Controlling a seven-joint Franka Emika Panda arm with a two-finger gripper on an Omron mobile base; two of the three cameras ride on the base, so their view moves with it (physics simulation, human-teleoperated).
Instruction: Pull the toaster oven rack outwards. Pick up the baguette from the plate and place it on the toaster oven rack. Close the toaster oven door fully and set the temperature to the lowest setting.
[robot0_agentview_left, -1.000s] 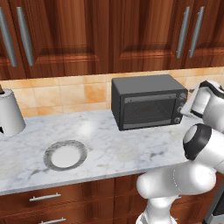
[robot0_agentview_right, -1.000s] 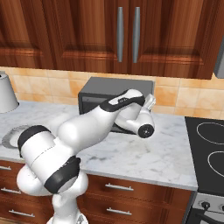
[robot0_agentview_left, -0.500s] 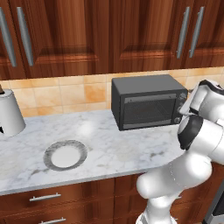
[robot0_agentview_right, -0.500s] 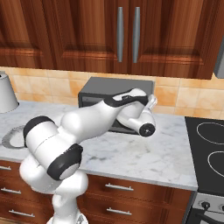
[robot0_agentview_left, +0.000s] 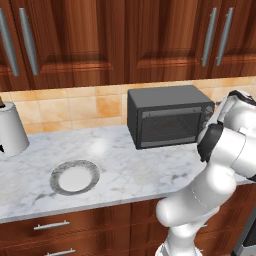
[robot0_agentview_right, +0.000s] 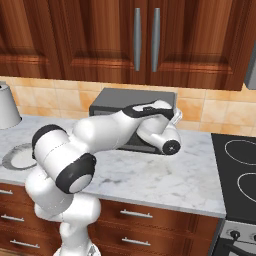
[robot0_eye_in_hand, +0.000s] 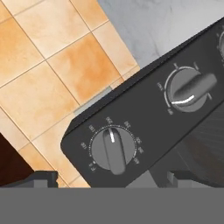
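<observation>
Watching from the side, the white arm's elbow swings up and round compared with a moment ago, while the dark grey boxy toaster oven (robot0_agentview_left: 167, 120) sits where it was on the marble counter (robot0_agentview_left: 125, 165). The oven's dark grey drop-down door with its darker window (robot0_agentview_left: 167, 126) looks shut flat against the front. The round plate with the white centre and grey speckled rim (robot0_agentview_left: 75, 177) is over at 9 o'clock from the oven, well apart from it, and it's bare, no baguette on it. So my guess is the loaf is already inside and we're on the last bit, the temperature.

From the hand camera, the two-finger gripper (robot0_eye_in_hand: 111, 177) hovers just off the side panel, jaws spread wide with nothing between them. A small round dark knob (robot0_eye_in_hand: 113, 149) sits right above the gap at 12 o'clock, a second knob (robot0_eye_in_hand: 189, 89) up at 1 o'clock. No contact yet; it looks lined up to close on the near one and turn it down.
</observation>
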